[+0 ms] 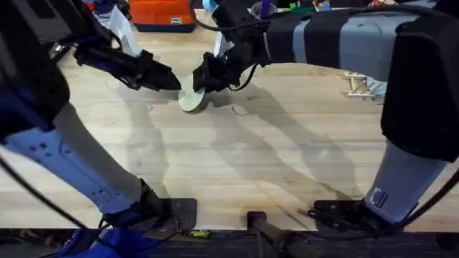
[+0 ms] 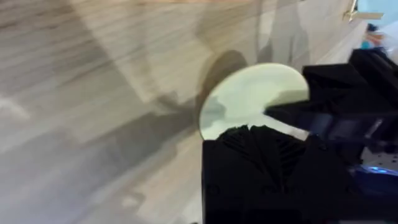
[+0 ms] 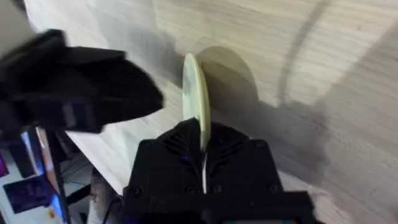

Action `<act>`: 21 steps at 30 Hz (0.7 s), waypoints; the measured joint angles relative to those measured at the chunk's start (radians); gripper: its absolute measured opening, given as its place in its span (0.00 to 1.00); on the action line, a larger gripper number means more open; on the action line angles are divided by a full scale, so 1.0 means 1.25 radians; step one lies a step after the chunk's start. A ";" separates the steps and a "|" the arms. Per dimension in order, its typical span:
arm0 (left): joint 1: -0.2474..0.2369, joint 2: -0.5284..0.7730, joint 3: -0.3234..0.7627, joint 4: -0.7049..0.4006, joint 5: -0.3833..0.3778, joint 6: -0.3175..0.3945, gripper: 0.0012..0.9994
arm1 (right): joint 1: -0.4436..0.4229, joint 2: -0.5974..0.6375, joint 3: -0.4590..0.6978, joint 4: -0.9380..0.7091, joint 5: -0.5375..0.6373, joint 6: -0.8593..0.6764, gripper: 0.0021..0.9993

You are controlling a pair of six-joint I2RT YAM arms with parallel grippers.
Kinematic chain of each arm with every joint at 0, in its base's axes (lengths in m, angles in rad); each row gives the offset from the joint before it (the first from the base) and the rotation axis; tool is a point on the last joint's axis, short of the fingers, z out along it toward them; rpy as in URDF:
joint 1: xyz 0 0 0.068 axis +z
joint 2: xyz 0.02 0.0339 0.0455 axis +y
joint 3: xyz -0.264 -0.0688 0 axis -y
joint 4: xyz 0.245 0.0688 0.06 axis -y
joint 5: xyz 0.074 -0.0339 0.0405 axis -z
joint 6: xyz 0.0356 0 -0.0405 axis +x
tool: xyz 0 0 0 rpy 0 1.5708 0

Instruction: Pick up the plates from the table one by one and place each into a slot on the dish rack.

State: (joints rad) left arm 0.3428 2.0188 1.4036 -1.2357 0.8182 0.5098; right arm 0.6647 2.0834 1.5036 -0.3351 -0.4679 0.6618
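Right gripper [image 1: 201, 80]: fingers clamped on the rim of the cream-yellow plate [image 1: 191, 96]. In the right wrist view the plate [image 3: 194, 102] shows edge-on, its rim running down into the closed pair of black fingers [image 3: 180, 149]. Plate is tilted steeply, near upright, lower edge at or just above the table [image 1: 237, 165]; contact w/ the wood cannot be told. Its shadow lies on the planks right behind it.

Left gripper [image 1: 166, 79]: tip sits at approx. 9 o'clock of the plate, just beside the rim. Finger state: shut; whether the tip touches the plate cannot be told. In the left wrist view the plate [image 2: 249, 99] shows its pale face, w/ the left arm's own black finger block [image 2: 267, 168] covering the lower part and the right gripper [image 2: 323, 115] gripping from the other side.

Overhead ref.: plate position is approx. 11 o'clock from table centre, in the far half. Left arm reaches in from the lower-left base, right arm crosses over from the lower-right base; both meet at the plate.

Dish rack [image 1: 356, 85]: pale wooden pegs, approx. 2 o'clock from table centre, well apart from the plate, near the right arm's upper link. An orange case [image 1: 162, 13] sits at the far edge, approx. 12 o'clock of the plate.
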 joint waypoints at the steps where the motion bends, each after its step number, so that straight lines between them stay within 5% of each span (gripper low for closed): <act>1: 0.000 -0.022 0.000 -0.005 -0.007 0.001 0.04 | 0.000 0.000 0.000 0.000 0.001 -0.007 0.03; 21: 0.000 -0.498 0.000 -0.110 -0.191 -0.043 0.04 | 0.005 -0.153 0.001 -0.115 0.231 -0.232 0.03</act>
State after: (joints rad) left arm 0.3428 1.3964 1.4036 -1.3731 0.5800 0.4566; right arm 0.6704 1.8926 1.5047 -0.4784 -0.1797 0.3720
